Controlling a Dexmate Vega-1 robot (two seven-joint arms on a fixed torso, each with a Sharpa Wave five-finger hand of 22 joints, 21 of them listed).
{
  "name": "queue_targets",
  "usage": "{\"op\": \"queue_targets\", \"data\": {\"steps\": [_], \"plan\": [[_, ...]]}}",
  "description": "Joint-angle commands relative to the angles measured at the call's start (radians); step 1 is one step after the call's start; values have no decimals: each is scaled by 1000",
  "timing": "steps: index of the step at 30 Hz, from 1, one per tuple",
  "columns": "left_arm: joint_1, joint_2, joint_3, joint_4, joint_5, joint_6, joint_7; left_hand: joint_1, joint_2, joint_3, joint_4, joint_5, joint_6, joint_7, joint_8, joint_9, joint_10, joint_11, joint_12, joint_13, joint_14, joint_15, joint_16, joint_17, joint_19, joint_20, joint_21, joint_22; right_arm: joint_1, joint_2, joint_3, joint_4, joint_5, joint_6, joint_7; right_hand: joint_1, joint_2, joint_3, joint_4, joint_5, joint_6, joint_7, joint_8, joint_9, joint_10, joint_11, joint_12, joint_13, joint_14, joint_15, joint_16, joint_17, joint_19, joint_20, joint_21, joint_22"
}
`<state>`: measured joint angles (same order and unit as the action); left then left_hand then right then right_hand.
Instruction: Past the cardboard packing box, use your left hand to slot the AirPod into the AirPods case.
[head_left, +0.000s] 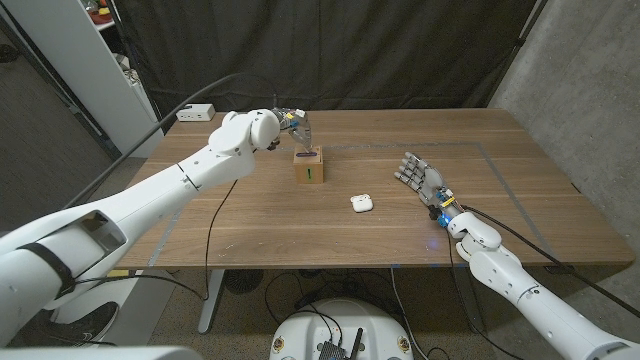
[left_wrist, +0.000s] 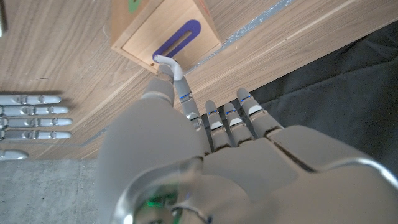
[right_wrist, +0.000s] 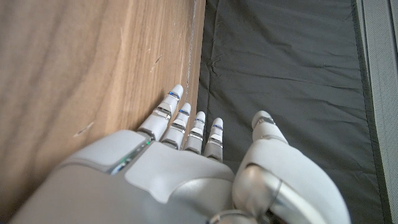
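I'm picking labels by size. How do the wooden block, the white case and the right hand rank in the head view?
1. right hand
2. wooden block, slightly smaller; close enough to be unsure
3. white case, clearly smallest

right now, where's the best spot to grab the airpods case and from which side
Pinch the AirPods case across its two longer sides, coming straight down from above. It is small and rounded and lies low on the table with bare wood all round it. A thumb-and-finger pinch from above probably suits it better than a side approach. The right hand is nearer.
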<state>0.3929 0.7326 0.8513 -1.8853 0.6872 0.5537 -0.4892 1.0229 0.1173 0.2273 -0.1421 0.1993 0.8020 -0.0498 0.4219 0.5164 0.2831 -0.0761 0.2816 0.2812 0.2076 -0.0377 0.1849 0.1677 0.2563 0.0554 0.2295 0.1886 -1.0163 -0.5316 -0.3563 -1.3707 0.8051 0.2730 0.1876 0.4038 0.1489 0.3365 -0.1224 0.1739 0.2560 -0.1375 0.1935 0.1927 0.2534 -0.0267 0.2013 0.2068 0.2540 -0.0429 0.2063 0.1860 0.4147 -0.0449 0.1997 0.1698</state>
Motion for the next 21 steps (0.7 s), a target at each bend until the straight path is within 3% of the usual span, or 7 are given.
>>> {"op": "queue_targets", "data": {"steps": [1,21], "plan": [[54,-11,3,-127,42,94,-28,9,-3,-4,1,-3,1,4,5,7,9,2,0,2,5,-59,-1,1,5,3,3,5,26,-28,-1,19,23,-14,92,-4,4,3,0,4,3,1,5,3,7,-1,7,5,11,-74,-1,3,8,-10,-2,4],[75,-91,89,-134,127,139,-38,9,-2,-12,4,-4,-6,5,7,25,8,0,-3,0,4,-58,-3,1,1,4,0,5,-17,-66,49,44,56,26,152,-3,4,3,-2,4,3,3,5,3,7,0,6,5,12,-75,0,4,8,-10,-2,4]]}}
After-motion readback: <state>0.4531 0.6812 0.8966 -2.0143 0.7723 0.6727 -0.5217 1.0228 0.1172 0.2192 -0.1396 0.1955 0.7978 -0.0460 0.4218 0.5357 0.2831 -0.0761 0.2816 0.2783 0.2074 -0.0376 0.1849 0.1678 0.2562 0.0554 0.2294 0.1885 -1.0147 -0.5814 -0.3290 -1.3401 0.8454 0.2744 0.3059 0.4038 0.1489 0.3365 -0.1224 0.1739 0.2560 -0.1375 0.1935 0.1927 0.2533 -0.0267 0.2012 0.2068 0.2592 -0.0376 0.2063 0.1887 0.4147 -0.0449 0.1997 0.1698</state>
